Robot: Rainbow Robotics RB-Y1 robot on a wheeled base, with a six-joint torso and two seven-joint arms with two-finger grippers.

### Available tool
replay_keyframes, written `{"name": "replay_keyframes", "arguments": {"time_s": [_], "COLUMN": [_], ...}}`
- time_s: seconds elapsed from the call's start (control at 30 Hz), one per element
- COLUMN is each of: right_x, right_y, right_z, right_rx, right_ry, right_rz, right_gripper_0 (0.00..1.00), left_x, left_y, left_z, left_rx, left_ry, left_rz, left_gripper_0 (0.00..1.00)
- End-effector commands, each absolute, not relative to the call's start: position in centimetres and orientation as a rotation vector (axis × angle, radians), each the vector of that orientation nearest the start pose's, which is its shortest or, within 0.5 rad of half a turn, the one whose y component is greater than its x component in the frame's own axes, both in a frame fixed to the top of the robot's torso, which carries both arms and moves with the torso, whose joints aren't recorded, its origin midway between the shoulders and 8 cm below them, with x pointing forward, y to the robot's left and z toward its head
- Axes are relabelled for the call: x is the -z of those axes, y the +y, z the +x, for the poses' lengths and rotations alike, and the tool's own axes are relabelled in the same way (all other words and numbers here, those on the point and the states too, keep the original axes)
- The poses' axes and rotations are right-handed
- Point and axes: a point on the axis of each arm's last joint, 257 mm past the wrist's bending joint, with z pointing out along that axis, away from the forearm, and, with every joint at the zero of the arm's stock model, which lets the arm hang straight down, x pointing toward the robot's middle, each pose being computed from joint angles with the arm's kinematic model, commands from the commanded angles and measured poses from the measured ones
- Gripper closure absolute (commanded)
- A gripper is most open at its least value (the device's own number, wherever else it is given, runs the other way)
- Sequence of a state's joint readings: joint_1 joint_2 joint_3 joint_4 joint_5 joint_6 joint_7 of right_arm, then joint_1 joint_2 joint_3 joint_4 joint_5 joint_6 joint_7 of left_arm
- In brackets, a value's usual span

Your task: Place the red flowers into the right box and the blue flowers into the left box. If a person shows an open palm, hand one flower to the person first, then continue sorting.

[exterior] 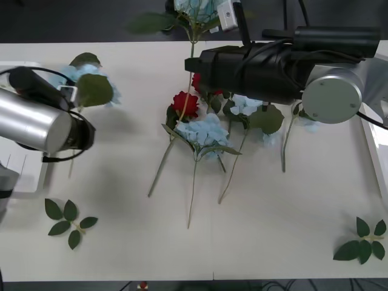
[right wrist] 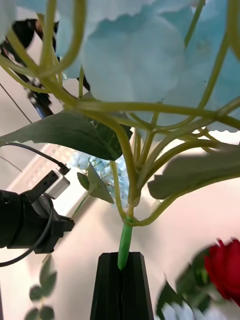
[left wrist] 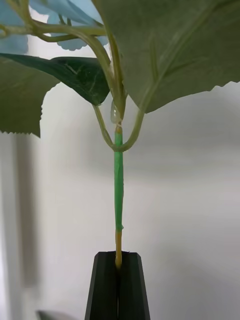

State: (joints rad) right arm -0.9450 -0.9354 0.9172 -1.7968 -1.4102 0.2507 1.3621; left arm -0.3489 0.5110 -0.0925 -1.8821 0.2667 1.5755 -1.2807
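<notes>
My right gripper (right wrist: 121,256) is shut on the green stem of a blue flower (right wrist: 135,55), which it holds up at the table's far edge (exterior: 194,9). My left gripper (left wrist: 118,254) is shut on the stem of another blue flower (exterior: 85,79), held above the table's left side near the left box (exterior: 24,176). Two red flowers (exterior: 185,103) lie mid-table among more blue flowers (exterior: 206,130), just under the right arm (exterior: 260,63). One rose (right wrist: 225,270) shows below the held bloom. The right box (exterior: 376,151) shows its edge at far right. The person is out of view.
Loose green leaf sprigs lie at the front left (exterior: 66,221) and the front right (exterior: 364,239). The left arm's silver forearm (exterior: 36,124) hangs over the left box. Bare tabletop (exterior: 273,230) spans the front between the sprigs.
</notes>
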Motion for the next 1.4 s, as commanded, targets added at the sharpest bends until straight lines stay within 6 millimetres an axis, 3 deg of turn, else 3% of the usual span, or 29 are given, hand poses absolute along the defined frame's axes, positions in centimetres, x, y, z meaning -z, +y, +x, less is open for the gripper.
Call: {"name": "replay_keyframes", "arguments": {"time_s": [0.03, 0.2, 0.33, 0.37, 0.4, 0.83, 1.03, 1.1, 1.17, 1.2, 1.23, 1.27, 1.4], "right_x": [-0.4, -2.7, -4.0, -4.0, -4.1, -4.1, -4.1, -4.1, -4.1, -4.1, -4.1, -4.1, -4.1], "right_y": [5.5, 6.9, 7.2, 7.2, 7.2, 7.5, 7.5, 7.5, 7.5, 7.5, 7.5, 7.5, 7.5], "right_z": [49.4, 48.9, 48.8, 48.8, 48.8, 48.7, 48.7, 48.7, 48.7, 48.7, 48.7, 48.7, 48.7], "right_rx": [-1.074, -1.158, -1.192, -1.192, -1.204, -1.237, -1.237, -1.237, -1.237, -1.237, -1.237, -1.237, -1.237], "right_ry": [1.674, 1.595, 1.571, 1.571, 1.575, 1.586, 1.586, 1.586, 1.586, 1.586, 1.586, 1.586, 1.586], "right_rz": [-0.608, -0.561, -0.539, -0.539, -0.530, -0.505, -0.505, -0.505, -0.505, -0.505, -0.505, -0.505, -0.505], "right_gripper_0": [1.00, 1.00, 1.00, 1.00, 1.00, 1.00, 1.00, 1.00, 1.00, 1.00, 1.00, 1.00, 1.00], "left_x": [19.6, 16.5, 15.3, 15.3, 15.4, 19.1, 19.5, 19.6, 19.6, 19.5, 19.6, 19.7, 20.1], "left_y": [37.2, 44.0, 49.2, 49.2, 51.0, 57.3, 57.6, 57.8, 57.6, 57.6, 57.6, 57.6, 57.1], "left_z": [48.2, 47.3, 46.3, 46.3, 45.9, 47.5, 47.6, 47.5, 47.6, 47.7, 47.6, 47.6, 47.6], "left_rx": [-0.279, -0.377, -0.503, -0.503, -0.545, -0.704, -0.744, -0.768, -0.769, -0.769, -0.767, -0.769, -0.773], "left_ry": [2.484, 2.466, 2.477, 2.477, 2.487, 2.480, 2.478, 2.477, 2.475, 2.474, 2.476, 2.478, 2.493], "left_rz": [-0.098, -0.184, -0.237, -0.237, -0.254, -0.273, -0.246, -0.232, -0.226, -0.224, -0.226, -0.223, -0.190], "left_gripper_0": [1.00, 1.00, 1.00, 1.00, 1.00, 1.00, 0.99, 0.88, 0.41, 0.32, 0.12, 0.00, 0.00]}}
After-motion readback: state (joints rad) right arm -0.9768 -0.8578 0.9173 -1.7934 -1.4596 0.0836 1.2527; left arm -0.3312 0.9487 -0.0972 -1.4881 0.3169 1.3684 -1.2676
